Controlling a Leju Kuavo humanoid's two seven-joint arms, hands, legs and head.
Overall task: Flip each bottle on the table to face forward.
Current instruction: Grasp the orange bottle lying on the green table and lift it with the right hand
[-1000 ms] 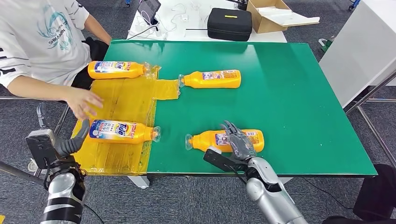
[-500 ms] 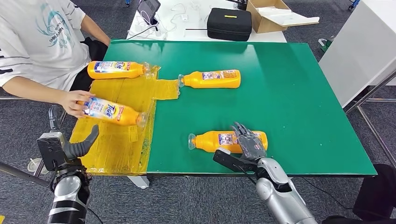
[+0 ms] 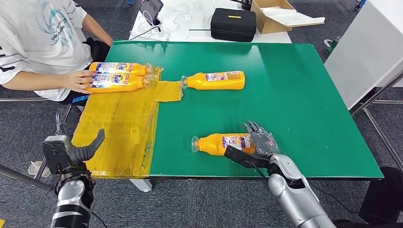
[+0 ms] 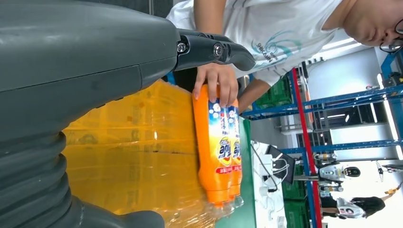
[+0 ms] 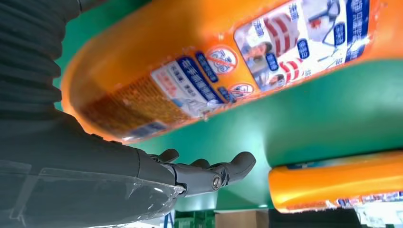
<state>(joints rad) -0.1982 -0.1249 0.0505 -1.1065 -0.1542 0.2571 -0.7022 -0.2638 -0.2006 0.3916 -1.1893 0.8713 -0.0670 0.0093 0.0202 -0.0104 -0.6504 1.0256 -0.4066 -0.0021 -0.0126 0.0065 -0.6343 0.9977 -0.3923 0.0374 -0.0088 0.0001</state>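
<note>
An orange bottle [image 3: 221, 142] lies on its side near the front edge of the green table [image 3: 294, 104], cap to the left, small-print label up. My right hand [image 3: 260, 142] sits at its base end, fingers spread past the far side and thumb along the near side, not closed on it. Seen from the right wrist, this bottle [image 5: 214, 61] lies between the thumb and the extended fingers [image 5: 209, 173]. A second orange bottle [image 3: 216, 80] lies mid-table. Two bottles [image 3: 116, 68] [image 3: 116, 81] with blue front labels lie side by side at the far left. My left hand [image 3: 85, 149] hangs open off the table's front left.
A person sits at the far left, a hand [image 3: 78, 80] on the nearer blue-label bottle [image 4: 216, 152]. Yellow plastic film [image 3: 119, 128] covers the table's left part. Behind the table stand a black case [image 3: 233, 23] and a cardboard box [image 3: 280, 16]. A white table [image 3: 370, 52] stands at the right.
The person picked up the front-left bottle and laid it beside the far-left one. My right hand slid right along the near bottle to its base end. My left hand moved slightly right.
</note>
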